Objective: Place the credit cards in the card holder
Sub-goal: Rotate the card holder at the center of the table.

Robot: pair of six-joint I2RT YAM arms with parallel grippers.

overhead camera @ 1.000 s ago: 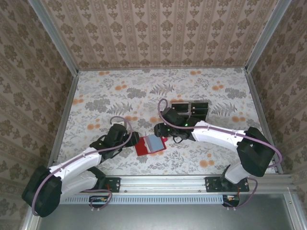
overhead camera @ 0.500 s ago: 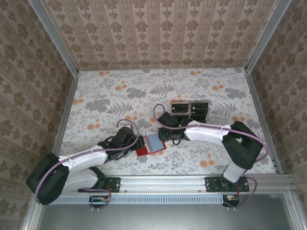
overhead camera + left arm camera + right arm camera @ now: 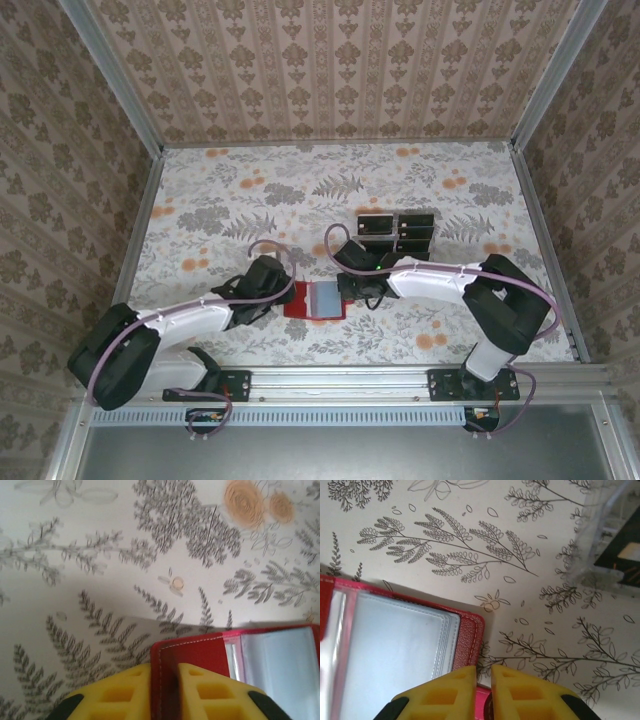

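Note:
The card holder (image 3: 313,300) is a red wallet lying open on the floral table, its clear inner sleeves (image 3: 323,297) facing up. My left gripper (image 3: 283,292) is shut on the wallet's left flap; in the left wrist view the red flap (image 3: 200,652) stands between the yellow fingers (image 3: 127,690). My right gripper (image 3: 351,289) sits at the wallet's right edge, its jaws nearly together with a strip of red (image 3: 482,702) between them. The red cover (image 3: 467,640) runs under the fingers. The black credit cards (image 3: 397,232) stand in a clear tray; one card (image 3: 622,560) shows at the right.
The clear divided tray (image 3: 592,535) stands just behind the right gripper, near the table's middle (image 3: 398,218). Patterned walls close in the table on three sides. Open tabletop lies to the far left and far right of the wallet.
The left gripper moved right and took the wallet's left flap. The wallet turned from tilted to square and lies flatter. The right gripper shifted slightly along its right edge.

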